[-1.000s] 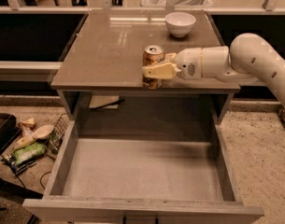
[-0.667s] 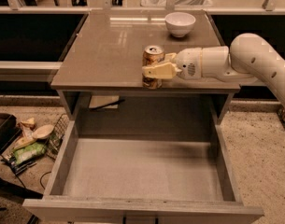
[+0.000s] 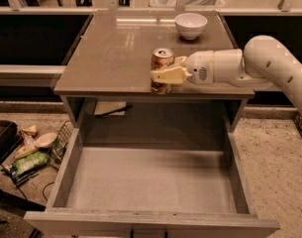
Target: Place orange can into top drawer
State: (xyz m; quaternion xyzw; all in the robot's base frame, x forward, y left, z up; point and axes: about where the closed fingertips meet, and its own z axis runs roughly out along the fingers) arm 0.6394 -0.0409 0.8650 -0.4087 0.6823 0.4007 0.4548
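Note:
The orange can (image 3: 162, 58) stands upright near the front edge of the brown tabletop (image 3: 116, 58). My gripper (image 3: 166, 73) reaches in from the right on a white arm, and its cream fingers (image 3: 168, 76) sit on either side of the can at mid-height. The top drawer (image 3: 150, 182) is pulled wide open below the table front, its pale bottom bare.
A white bowl (image 3: 191, 25) sits at the back right of the tabletop. Bags and clutter (image 3: 29, 152) lie on the floor to the left of the drawer. A railing runs behind the table.

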